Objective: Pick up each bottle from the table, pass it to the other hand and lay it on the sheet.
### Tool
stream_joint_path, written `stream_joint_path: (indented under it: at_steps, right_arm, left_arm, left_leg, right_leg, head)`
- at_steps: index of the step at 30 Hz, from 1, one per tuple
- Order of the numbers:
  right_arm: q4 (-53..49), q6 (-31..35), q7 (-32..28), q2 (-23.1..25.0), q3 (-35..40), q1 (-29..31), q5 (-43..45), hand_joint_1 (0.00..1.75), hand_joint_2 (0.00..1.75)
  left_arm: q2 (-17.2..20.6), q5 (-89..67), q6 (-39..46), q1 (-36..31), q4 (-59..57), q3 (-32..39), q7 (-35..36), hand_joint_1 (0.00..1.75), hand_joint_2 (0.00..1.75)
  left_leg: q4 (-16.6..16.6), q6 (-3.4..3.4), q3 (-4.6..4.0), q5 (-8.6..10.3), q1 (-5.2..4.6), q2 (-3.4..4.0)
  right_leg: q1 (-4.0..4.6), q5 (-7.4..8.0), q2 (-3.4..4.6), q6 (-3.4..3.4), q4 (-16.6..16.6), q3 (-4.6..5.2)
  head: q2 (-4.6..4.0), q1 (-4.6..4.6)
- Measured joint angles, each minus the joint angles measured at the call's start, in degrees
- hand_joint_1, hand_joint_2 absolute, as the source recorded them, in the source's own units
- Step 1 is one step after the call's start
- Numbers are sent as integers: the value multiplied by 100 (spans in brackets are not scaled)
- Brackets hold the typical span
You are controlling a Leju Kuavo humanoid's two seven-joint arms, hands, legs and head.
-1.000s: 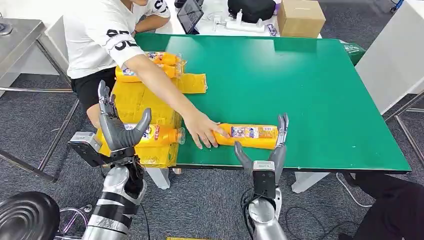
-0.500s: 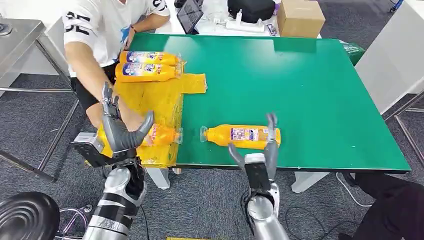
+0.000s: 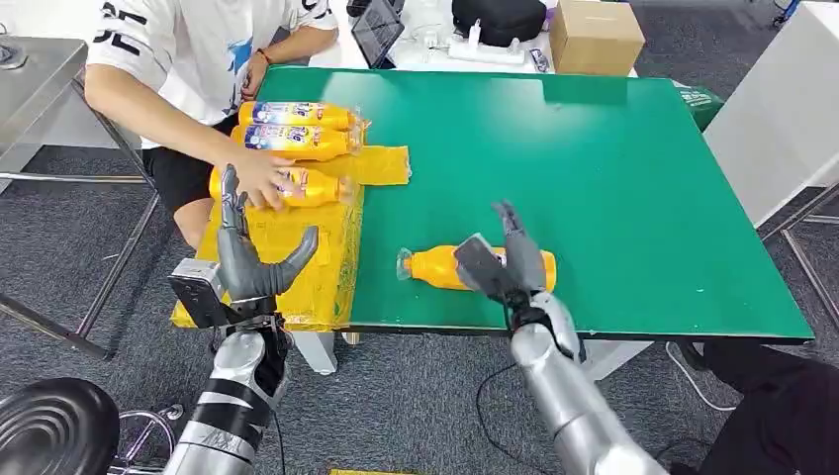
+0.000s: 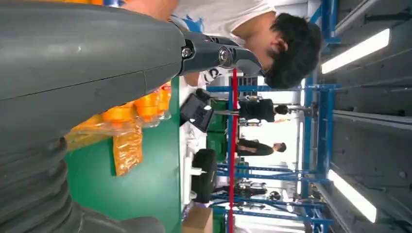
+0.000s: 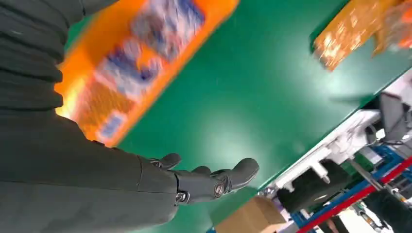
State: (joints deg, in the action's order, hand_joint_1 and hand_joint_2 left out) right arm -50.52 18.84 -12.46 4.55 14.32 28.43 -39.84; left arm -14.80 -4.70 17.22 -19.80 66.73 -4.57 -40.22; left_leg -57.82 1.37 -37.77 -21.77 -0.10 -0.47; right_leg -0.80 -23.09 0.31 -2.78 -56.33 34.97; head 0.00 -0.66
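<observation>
As the person's hand (image 3: 259, 184) has withdrawn, the right hand (image 3: 500, 262) has come over the bottle (image 3: 435, 267).
Fingers spread, nothing gripped; bottle lies on the table (image 3: 613, 178), beside the sheet (image 3: 297, 237); left hand (image 3: 247, 259) empty, fingers apart.

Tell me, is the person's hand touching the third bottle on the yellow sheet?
Touching. In the head view the person's hand lies flat on the near bottle, covering its left end, with no gap visible, on the yellow sheet.
</observation>
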Motion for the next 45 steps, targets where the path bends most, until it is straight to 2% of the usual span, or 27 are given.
stream_joint_path:
  at_steps: [5, 11, 16, 19, 31, 34, 45]
  right_arm:
    - [443, -18, 107, -94, 0, 255, -114, 0, 175]
    - [1197, -538, 516, -184, 61, 905, -496, 0, 175]
    - [1800, -1142, 575, -162, 177, 1374, -621, 0, 175]
    - [2138, -1796, 566, -134, 256, 1567, -545, 0, 175]
    - [2613, -3806, -656, -265, 402, 2078, -13, 0, 175]
    - [2619, -4336, -1138, -396, 607, 2181, 17, 0, 175]
    - [2619, -4487, -1346, -684, 999, 2231, 26, 0, 175]
  left_arm:
    - [7, -17, 0, -46, -120, 0, 0, 0, 175]
    - [7, -144, -28, -181, -313, -4, 0, 0, 175]
    - [7, -205, -26, -338, -542, -31, 0, 0, 175]
    - [7, -208, -48, -436, -693, -48, 0, 0, 175]
    - [74, -92, -111, -780, -1031, -55, 0, 0, 175]
    - [76, -76, -153, -851, -1108, -81, 0, 0, 175]
    - [81, -74, -168, -905, -1283, -181, 0, 0, 175]
  left_leg:
    - [0, 0, -4, -1, 0, 0]
    - [0, 1, -5, 3, 0, 0]
    - [0, 2, -5, 9, -1, -1]
    - [-1, 2, -5, 9, -1, -2]
    - [-1, 2, -6, 9, -1, -2]
    - [-2, 3, -5, 10, -2, -3]
    - [-2, 4, -6, 10, -8, -3]
  right_leg:
    - [0, -1, 0, 0, 0, 2]
    - [0, 3, 0, -4, 0, 3]
    - [0, 5, 0, -7, -2, 2]
    - [1, 5, 0, -7, -2, 2]
    - [0, 6, 0, -7, -2, 4]
    - [0, 6, -1, -8, -2, 2]
    - [1, 6, -1, -8, -2, 3]
  head:
    - [0, 0]
    - [0, -2]
    - [0, -2]
    - [0, -2]
    - [0, -2]
    - [0, -2]
    - [0, 0]
